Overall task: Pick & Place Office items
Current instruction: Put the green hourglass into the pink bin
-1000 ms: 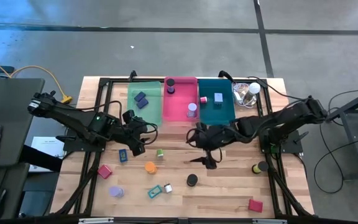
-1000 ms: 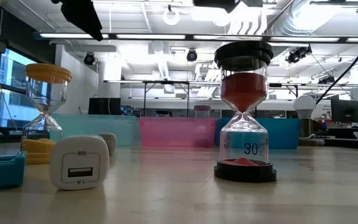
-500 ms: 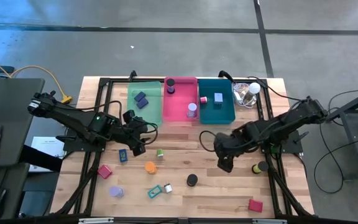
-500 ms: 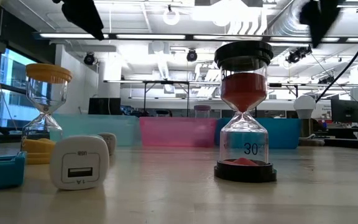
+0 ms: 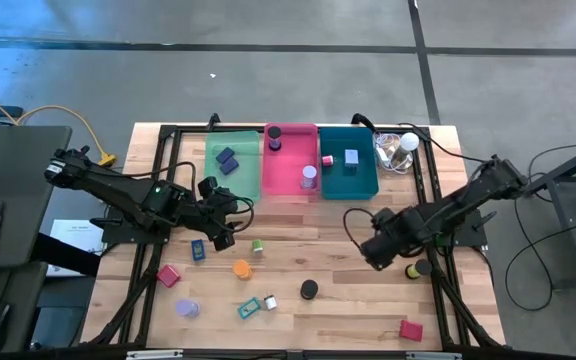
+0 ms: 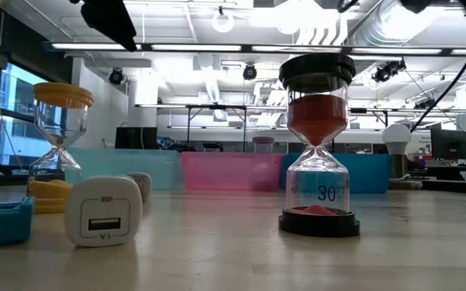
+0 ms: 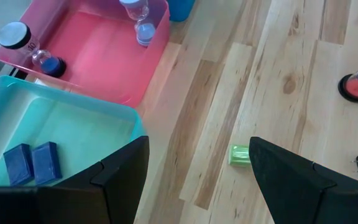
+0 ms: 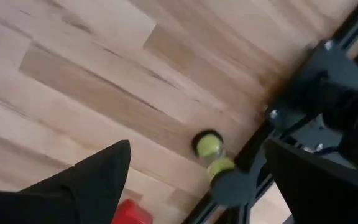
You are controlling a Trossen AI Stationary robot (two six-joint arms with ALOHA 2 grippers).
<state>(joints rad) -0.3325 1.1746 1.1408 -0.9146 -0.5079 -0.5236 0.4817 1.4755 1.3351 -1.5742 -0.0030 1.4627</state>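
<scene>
Office items lie scattered on the wooden table (image 5: 298, 250): a small green cylinder (image 5: 257, 245), an orange piece (image 5: 242, 268), a black-capped hourglass (image 5: 310, 289), a red block (image 5: 410, 329) and a black-capped hourglass (image 5: 412, 270) with yellow-green sand. My left gripper (image 5: 226, 237) hangs open left of centre, above the table; the green cylinder (image 7: 240, 155) shows between its fingers in the left wrist view. My right gripper (image 5: 376, 253) hangs open right of centre, pointing down, just left of the yellow-green hourglass (image 8: 211, 149). Neither holds anything.
A green tray (image 5: 233, 160) with two blue blocks, a pink tray (image 5: 290, 175) and a teal tray (image 5: 348, 178) stand side by side at the far edge. A clear plastic lump (image 5: 400, 150) sits far right. A black frame rail (image 8: 328, 81) runs beside the yellow-green hourglass.
My right gripper has travelled from the table's middle toward the right edge, nearer the yellow-green hourglass, tipping over and rolling until it points down. It has stayed open. No item has moved.
</scene>
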